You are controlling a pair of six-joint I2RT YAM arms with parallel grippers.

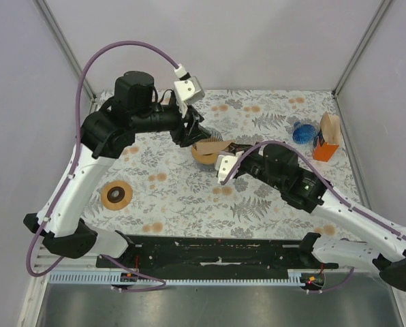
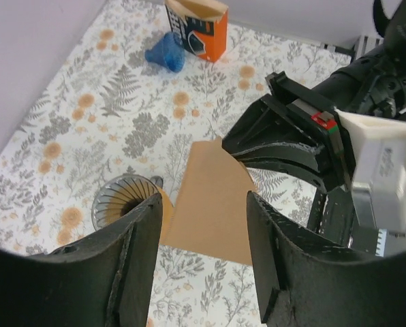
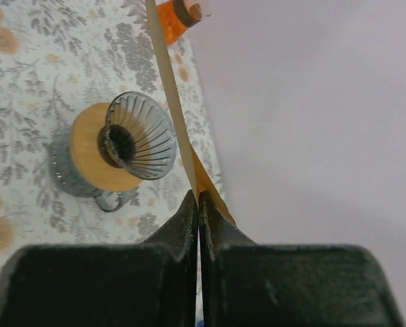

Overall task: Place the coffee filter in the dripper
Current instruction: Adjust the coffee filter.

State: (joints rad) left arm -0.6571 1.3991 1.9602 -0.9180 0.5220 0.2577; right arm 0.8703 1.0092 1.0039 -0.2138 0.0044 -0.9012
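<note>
**Filter pinched beside the dripper, not yet in it**

The right gripper (image 3: 198, 201) has its two fingers pressed together on a lower corner of the coffee filter (image 2: 213, 204), with no gap showing between them apart from the paper. The filter is brown and folded flat. In the right wrist view it appears edge-on as a thin strip rising from the fingertips and passing just to the right of the dripper (image 3: 138, 136). In the left wrist view its broad face shows as a fan shape. One corner is caught by the right gripper, and the opposite edge reaches toward the dripper's wooden collar. The pictures do not settle whether paper and collar touch. The filter is outside the cone.

The dripper stands upright on the flowered table (image 1: 271, 204). It is a ribbed glass cone set in a round wooden collar, with its mouth open and nothing inside. In the top view it sits near the middle of the table, largely covered by the filter and the two grippers.

The left gripper (image 2: 203, 201) hangs above the dripper with its jaws partly open and nothing between them. In its own view, one finger frames the dripper and the other the far edge of the filter.

Well away from the dripper, toward the far right corner, stands an orange box (image 2: 201, 30). A blue object (image 2: 165, 53) sits just beside it on the dripper's side. A wooden ring (image 1: 116, 195) lies flat, well apart from the dripper, on the left arm's side of the table.
</note>
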